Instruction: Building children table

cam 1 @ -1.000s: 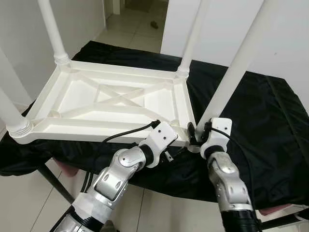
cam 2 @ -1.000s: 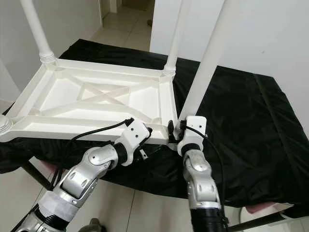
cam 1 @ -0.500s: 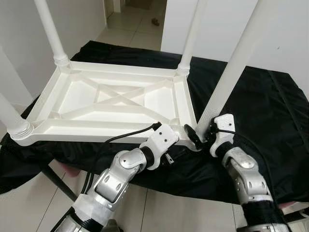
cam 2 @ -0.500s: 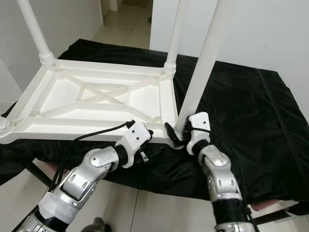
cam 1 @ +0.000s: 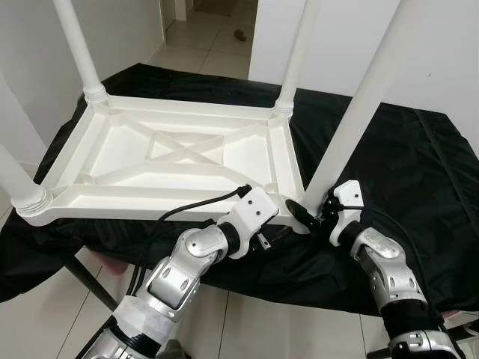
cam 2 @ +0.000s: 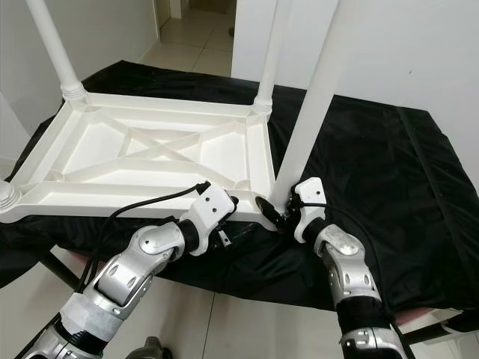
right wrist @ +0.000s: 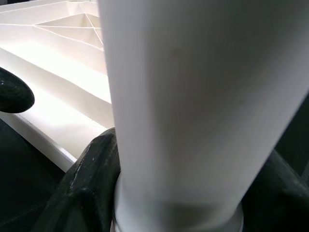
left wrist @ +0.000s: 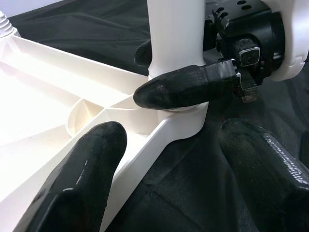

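White children table (cam 1: pixel 179 153) lies upside down on black-draped counter (cam 1: pixel 419 172), legs pointing up; tiled floor (cam 1: pixel 202 45) beyond. Near-right leg (cam 1: pixel 352 127) stands in corner socket at counter's front edge. Right claw (cam 1: pixel 313 215) clamped around that leg's base, fingers (left wrist: pixel 186 87) on either side. Left claw (left wrist: pixel 169 159) spread open, straddling same table corner just beside leg, gripping nothing. Both forearms reach up from below counter edge.
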Robot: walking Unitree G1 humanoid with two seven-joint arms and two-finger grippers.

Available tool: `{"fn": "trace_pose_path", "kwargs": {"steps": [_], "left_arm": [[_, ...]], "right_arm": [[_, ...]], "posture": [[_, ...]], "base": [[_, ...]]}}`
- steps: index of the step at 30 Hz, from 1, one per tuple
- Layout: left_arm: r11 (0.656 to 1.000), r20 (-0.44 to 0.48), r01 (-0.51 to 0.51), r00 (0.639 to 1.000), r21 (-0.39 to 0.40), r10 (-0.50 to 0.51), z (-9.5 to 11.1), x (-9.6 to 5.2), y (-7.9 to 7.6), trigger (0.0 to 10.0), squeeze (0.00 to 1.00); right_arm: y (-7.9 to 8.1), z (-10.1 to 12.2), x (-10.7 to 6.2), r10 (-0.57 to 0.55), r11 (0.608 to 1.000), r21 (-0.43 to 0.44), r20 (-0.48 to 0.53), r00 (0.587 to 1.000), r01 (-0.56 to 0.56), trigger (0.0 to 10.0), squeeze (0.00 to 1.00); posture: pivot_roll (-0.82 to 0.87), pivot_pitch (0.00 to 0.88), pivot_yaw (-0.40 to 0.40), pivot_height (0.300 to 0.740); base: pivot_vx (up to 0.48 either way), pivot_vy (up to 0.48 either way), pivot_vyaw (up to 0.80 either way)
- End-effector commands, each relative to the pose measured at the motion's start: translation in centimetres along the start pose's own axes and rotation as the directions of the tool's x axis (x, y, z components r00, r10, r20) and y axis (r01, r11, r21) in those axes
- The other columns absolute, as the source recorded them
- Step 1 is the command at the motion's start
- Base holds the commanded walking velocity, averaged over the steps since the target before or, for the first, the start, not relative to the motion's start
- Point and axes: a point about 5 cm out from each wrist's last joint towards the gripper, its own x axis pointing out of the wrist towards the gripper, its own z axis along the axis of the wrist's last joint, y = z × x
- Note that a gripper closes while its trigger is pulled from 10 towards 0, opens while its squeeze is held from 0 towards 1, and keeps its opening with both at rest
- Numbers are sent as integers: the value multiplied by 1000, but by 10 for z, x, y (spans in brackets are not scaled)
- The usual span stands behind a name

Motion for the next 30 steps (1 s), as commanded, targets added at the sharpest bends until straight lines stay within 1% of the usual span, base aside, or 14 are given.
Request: {"fn": "trace_pose_path", "kwargs": {"steps": [1,7,11,13,15,16,17,18,20,23,25,28,29,30], "left_arm": [[1000,-5,32,999,2,-32,0,2,-1,10000,0],[1000,-6,28,1000,-2,-28,-1,1,-2,10000,0],[1000,-4,27,1000,-8,-27,-1,1,-3,10000,0],[999,-3,29,1000,-13,-29,-1,1,-4,10000,0],[999,-3,29,1000,-13,-29,-1,1,-4,10000,0],[999,-3,32,999,-14,-32,-1,1,-5,10000,0],[999,-3,32,999,-14,-32,-1,1,-5,10000,0],[999,-4,34,999,-14,-34,-1,1,-6,10000,0],[999,-6,38,999,-12,-38,-2,1,-6,10000,0],[999,-7,39,999,-11,-39,-3,1,-6,10000,0],[999,-7,39,999,-12,-39,-3,1,-5,10000,0],[999,-5,41,999,-13,-41,-2,2,-5,10000,0],[999,-5,43,999,-13,-43,-2,2,-5,10000,0],[999,-5,45,999,-13,-45,-2,2,-5,10000,0]], "right_arm": [[-1,-1,0,27,999,-21,-5,1000,-27,0,0],[4,-4,-1,-32,999,40,12,999,32,0,0],[7,-9,0,-131,989,63,-17,991,132,0,0],[20,-9,2,-238,966,98,-16,971,238,0,0],[20,-9,2,-238,966,98,-16,971,238,0,0],[23,-9,2,-325,937,123,-30,945,326,0,0],[23,-9,2,-325,937,123,-30,945,326,0,0],[24,-9,1,-442,884,141,-55,896,445,0,0],[27,-8,-1,-584,792,167,-79,808,588,0,0],[29,-7,-1,-613,768,176,-77,786,616,0,0],[41,2,1,-651,735,195,-65,756,650,0,0],[49,12,5,-633,760,167,-24,773,628,0,0],[49,13,5,-626,766,166,-23,779,621,1529,0],[48,13,5,-624,767,167,-27,781,619,1529,0]], "posture": [[132,10,-35,740],[134,17,-45,740],[134,22,-51,740],[130,25,-52,740],[130,25,-52,740],[129,24,-53,740],[129,24,-53,740],[128,20,-53,740],[125,17,-53,740],[125,17,-53,740],[113,10,-45,740],[110,8,-47,740],[107,6,-44,740],[107,6,-44,740]], "base": [[0,0,0],[0,0,0],[0,0,0],[0,0,0],[0,0,0],[0,0,0],[0,0,0],[0,0,0],[0,0,0],[0,0,0],[0,0,0],[0,0,0],[0,0,0],[0,0,0]]}}
